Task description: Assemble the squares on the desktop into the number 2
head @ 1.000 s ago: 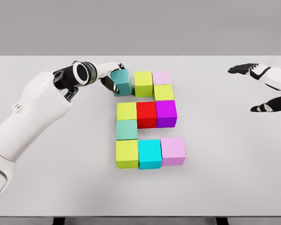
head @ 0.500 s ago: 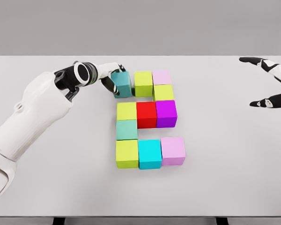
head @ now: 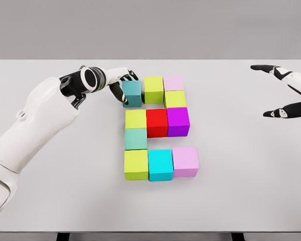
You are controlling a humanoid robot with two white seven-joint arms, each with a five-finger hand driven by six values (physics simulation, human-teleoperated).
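Note:
Coloured cubes lie on the white table [head: 50, 201] in the shape of a 2. In the top row are a teal cube [head: 132, 93], a lime cube [head: 153, 89] and a pink cube [head: 173, 82], with a lime cube [head: 175, 99] below the pink one. The middle row holds a yellow-green cube [head: 136, 119], a red cube [head: 157, 122] and a purple cube [head: 177, 121]. A pale teal cube [head: 136, 138] sits below. The bottom row is a lime cube [head: 136, 164], a cyan cube [head: 160, 164] and a pink cube [head: 185, 161]. My left hand [head: 123, 84] is open beside the teal cube, thumb on its left side. My right hand [head: 282, 93] hovers open at the far right.
The table's far edge runs just behind the top row. My left forearm [head: 40, 120] crosses the left side of the table toward the cubes.
The teal cube has come down and slightly right, beside the lime cube of the top row. My right hand swung up and right, then drifted back a little left.

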